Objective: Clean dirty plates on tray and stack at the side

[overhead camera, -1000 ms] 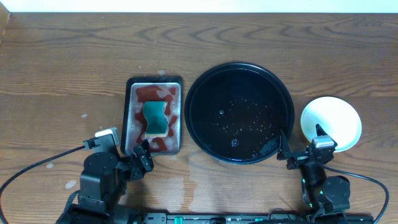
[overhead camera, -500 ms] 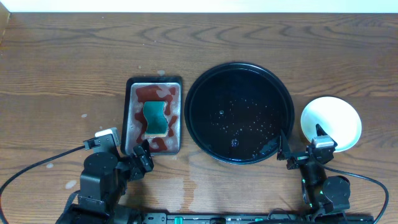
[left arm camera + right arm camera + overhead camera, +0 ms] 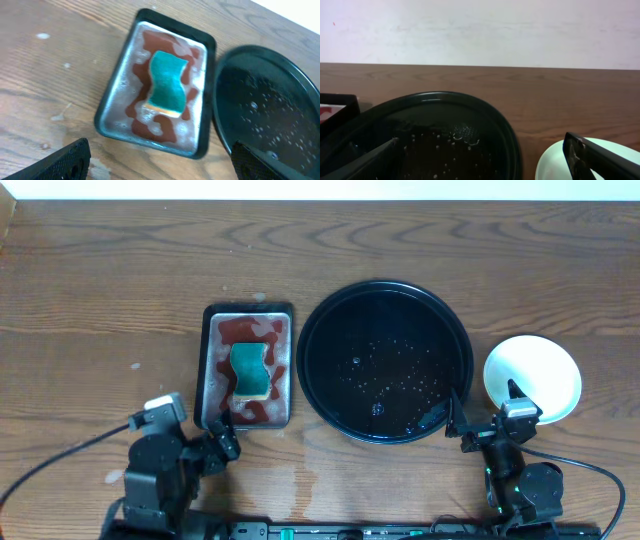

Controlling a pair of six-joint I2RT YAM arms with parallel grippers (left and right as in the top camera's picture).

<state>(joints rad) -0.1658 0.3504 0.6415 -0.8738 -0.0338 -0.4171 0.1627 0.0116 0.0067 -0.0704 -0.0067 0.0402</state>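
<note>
The round black tray (image 3: pixel 400 330) sits mid-table, wet with droplets, and no plate lies on it. A pale plate (image 3: pixel 540 370) rests on the wood just right of the tray, its face clean white; I cannot tell if others lie beneath it. My right gripper (image 3: pixel 485 402) is open near the front edge, one finger over the tray's rim and the other over the plate's near edge. In the right wrist view the tray (image 3: pixel 445 97) and plate (image 3: pixel 555 160) lie between its spread fingers (image 3: pixel 600 160). My left gripper (image 3: pixel 222 442) is open and empty, front-left of the tray (image 3: pixel 260 100).
A small rectangular tray (image 3: pixel 248 308) with red-stained suds holds a teal sponge (image 3: pixel 250 370) left of the black tray. The left wrist view shows this tray (image 3: pixel 170 22) and sponge (image 3: pixel 166 82) just ahead of the fingers. Cables trail along the front edge.
My left arm has drawn back a little toward the front-left. The right arm, the plate and both trays have not moved.
</note>
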